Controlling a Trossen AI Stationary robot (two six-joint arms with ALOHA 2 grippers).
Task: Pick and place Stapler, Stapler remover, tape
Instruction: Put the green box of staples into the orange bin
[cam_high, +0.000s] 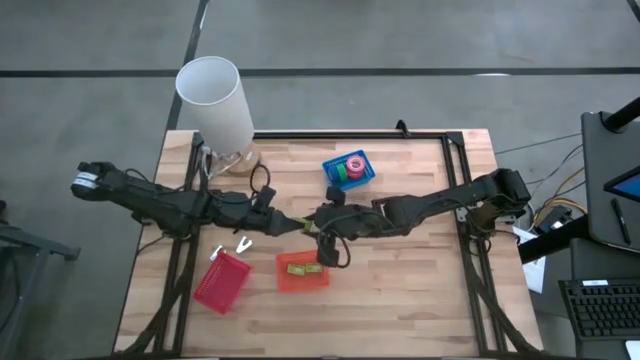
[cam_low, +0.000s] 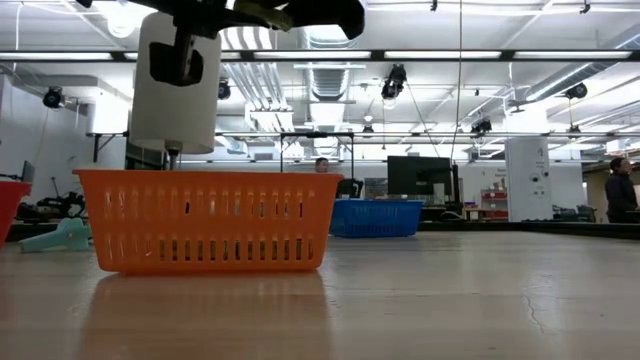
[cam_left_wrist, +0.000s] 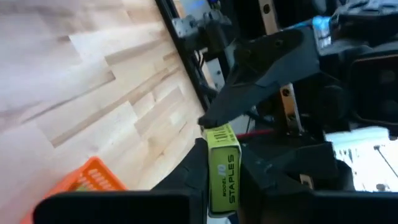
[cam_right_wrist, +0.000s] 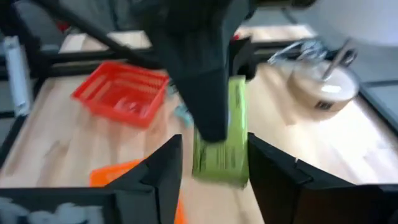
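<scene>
Orange bin (cam_low: 208, 220) closest. Above it, mid-table: left gripper (cam_left_wrist: 219, 177) clamped on green staples box (cam_left_wrist: 224, 168); right gripper (cam_right_wrist: 211, 168) partly open, straddling same box. Tape rolls (cam_high: 352, 166) in blue bin (cam_high: 331, 176).

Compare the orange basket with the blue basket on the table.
The blue basket holds tape rolls; the orange basket holds two green boxes. The blue basket sits toward the far side of the table, the orange basket nearer the front, close to the left gripper, which grips a staples box. Both are slotted plastic baskets standing upright.
</scene>
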